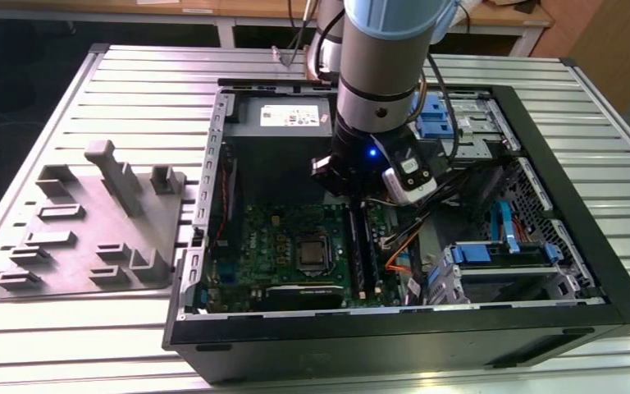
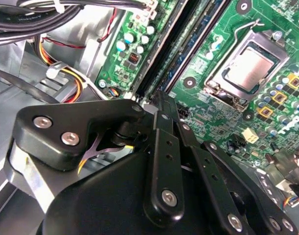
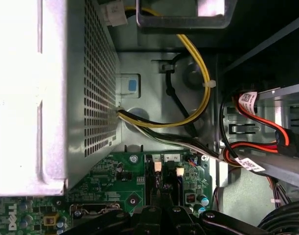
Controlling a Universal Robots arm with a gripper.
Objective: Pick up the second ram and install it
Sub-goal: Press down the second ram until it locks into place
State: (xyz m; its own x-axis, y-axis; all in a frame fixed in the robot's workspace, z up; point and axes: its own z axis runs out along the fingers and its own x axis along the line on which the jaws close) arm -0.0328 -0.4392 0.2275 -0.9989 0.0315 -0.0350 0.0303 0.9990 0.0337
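Exterior view: ribbed metal table (image 1: pixel 129 90) under open case (image 1: pixel 577 246).

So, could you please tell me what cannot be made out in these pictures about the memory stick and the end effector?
- The second ram: in the second wrist view just a thin dark edge shows above the end effector; the black linkage covers the rest.
- Seating in the slots: the end effector's body blocks the contact point.
- Exterior view: the arm covers the upper slots.
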